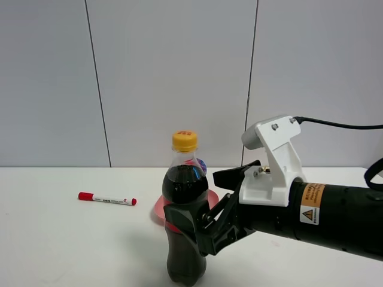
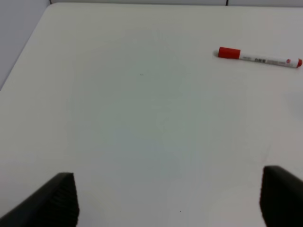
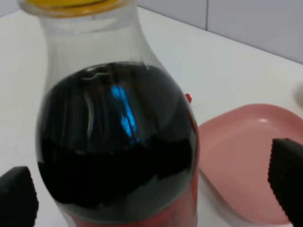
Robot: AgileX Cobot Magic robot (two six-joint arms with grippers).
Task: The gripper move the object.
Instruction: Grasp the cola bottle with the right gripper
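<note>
High view, from the left of the frame: a red-capped marker (image 1: 106, 199) lying flat on the white desk (image 1: 54, 239), red cap pointing left. Next, in the lower middle, the cola bottle (image 1: 184, 179), standing up straight, with a yellow cap (image 1: 184, 140) on top, dark drink inside and a bit of red label lower down. Just behind it a pink bowl (image 1: 157, 209), mostly hidden. Then the right claw (image 1: 191, 194), reaching in from the right of the frame, one black finger on each side of the bottle. Further right, a white bracket (image 1: 276, 161) and an orange warning sticker (image 1: 312, 203) on the black arm (image 1: 341, 218).

Right wrist view: the bottle very close, sitting between the two fingers (image 3: 286, 177). Claw spread wide around it, a clear gap beside one finger, so no squeezing. Pink bowl close behind.

Left wrist view: left claw (image 2: 170, 198) spread wide too, holding nothing, only bare desk between its fingers. Marker well apart from it.
</note>
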